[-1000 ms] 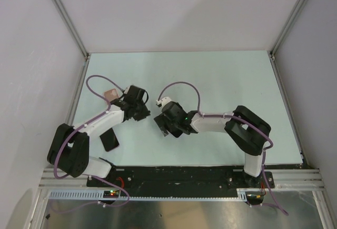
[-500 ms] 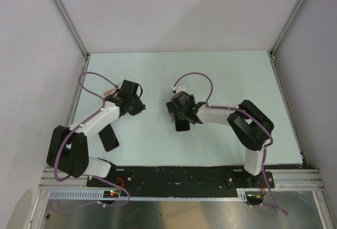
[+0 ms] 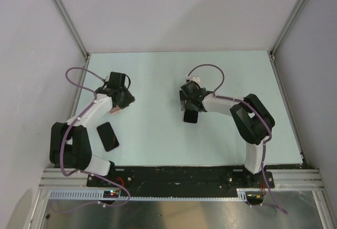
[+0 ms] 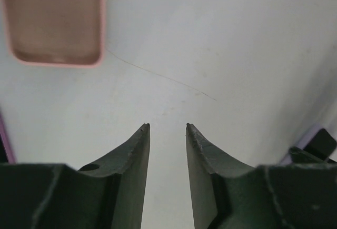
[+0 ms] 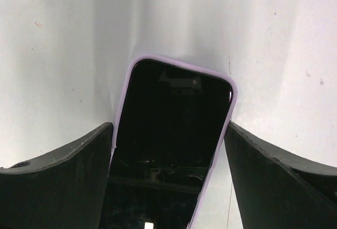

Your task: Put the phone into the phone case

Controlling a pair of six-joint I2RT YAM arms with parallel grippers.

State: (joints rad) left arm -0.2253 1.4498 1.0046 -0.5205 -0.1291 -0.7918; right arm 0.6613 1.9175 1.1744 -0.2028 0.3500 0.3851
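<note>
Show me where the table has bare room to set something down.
Widest bare stretch: the far half of the table, beyond both grippers. Also the middle, between the left gripper and the right gripper holding a lilac-rimmed phone. Crowded: the near left, where the pink case and the black phone lie close together.

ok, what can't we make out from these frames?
- phone case: the left wrist view cuts off its upper part at the frame edge; in the top view, the left arm covers most of it.
- lilac-rimmed phone in the right pincer: in the right wrist view, its near end runs off the frame bottom.
- loose black phone: too small in the top view to tell which face is up.
</note>
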